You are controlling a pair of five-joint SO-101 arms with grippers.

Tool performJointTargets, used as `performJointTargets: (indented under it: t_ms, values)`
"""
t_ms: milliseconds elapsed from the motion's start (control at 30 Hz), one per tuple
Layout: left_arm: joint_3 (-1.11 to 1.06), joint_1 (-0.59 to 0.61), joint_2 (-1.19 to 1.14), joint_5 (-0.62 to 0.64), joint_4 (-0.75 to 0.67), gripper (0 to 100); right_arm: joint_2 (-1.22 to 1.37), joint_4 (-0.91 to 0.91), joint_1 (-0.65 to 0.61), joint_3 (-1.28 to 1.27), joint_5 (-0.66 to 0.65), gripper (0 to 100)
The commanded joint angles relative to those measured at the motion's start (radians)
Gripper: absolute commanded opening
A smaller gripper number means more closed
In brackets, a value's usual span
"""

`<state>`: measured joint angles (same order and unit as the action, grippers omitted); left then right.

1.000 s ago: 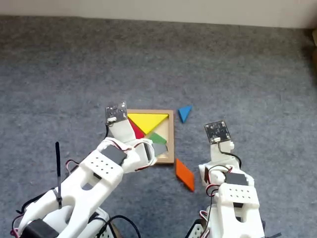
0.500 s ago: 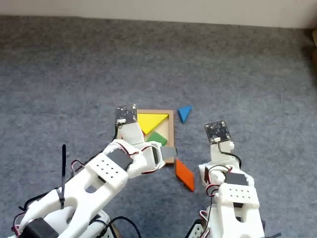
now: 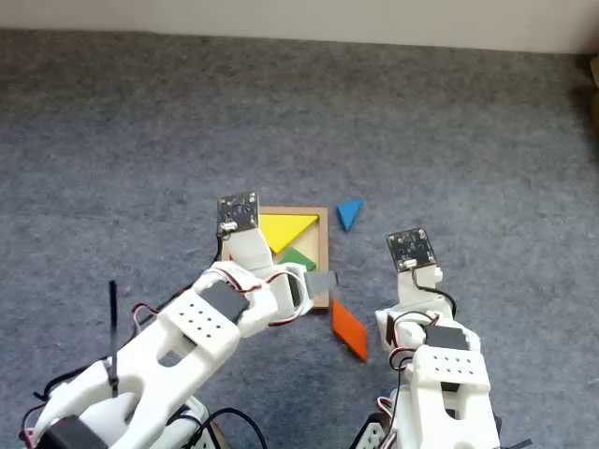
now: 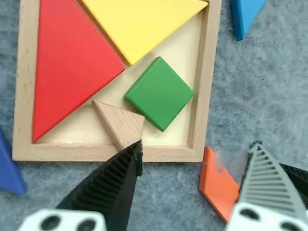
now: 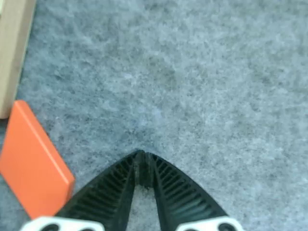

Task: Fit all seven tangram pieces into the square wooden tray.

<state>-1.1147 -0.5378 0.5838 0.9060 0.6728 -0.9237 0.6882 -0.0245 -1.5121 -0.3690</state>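
Note:
The square wooden tray (image 4: 199,103) holds a big red triangle (image 4: 67,67), a big yellow triangle (image 4: 142,21), a green square (image 4: 160,94) and a small plain-wood triangle (image 4: 120,126). My left gripper (image 4: 197,153) hangs open over the tray's near right corner, its dark finger (image 4: 126,168) just by the wood triangle's tip. An orange parallelogram (image 4: 217,185) lies on the carpet outside that corner. A small blue triangle (image 3: 348,213) lies beyond the tray's (image 3: 324,251) far right corner. My right gripper (image 5: 141,167) is shut, empty, over carpet beside the orange parallelogram (image 5: 33,168).
A darker blue piece (image 4: 7,168) lies against the tray's outer edge on the side away from the orange one. Grey carpet (image 3: 449,140) covers the whole table. In the high view the left arm (image 3: 225,309) hides the tray's left part.
The left arm has swung rightward over the tray, now hiding the red triangle in the high view, and its finger shows past the tray's right edge. The right arm has stayed still.

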Motion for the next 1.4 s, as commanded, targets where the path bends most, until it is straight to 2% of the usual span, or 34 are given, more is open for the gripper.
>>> performJointTargets:
  t_ms: [0,167,333,600,1367]
  values:
    - [0.028,0.033,0.076,0.003,0.063,34,-0.012,-0.025,0.027,-0.005,0.002,2.3]
    - [0.019,0.019,0.119,0.003,0.143,34,-0.012,-0.025,0.027,-0.005,0.002,2.3]
    - [-0.021,0.015,0.117,0.002,0.144,34,-0.012,-0.025,0.027,-0.005,0.002,2.3]
    - [-0.156,-0.042,0.117,0.006,-0.057,34,-0.012,-0.025,0.027,-0.005,0.002,2.3]
    - [-0.193,-0.042,0.117,0.008,-0.215,34,-0.012,-0.025,0.027,-0.005,0.002,2.3]
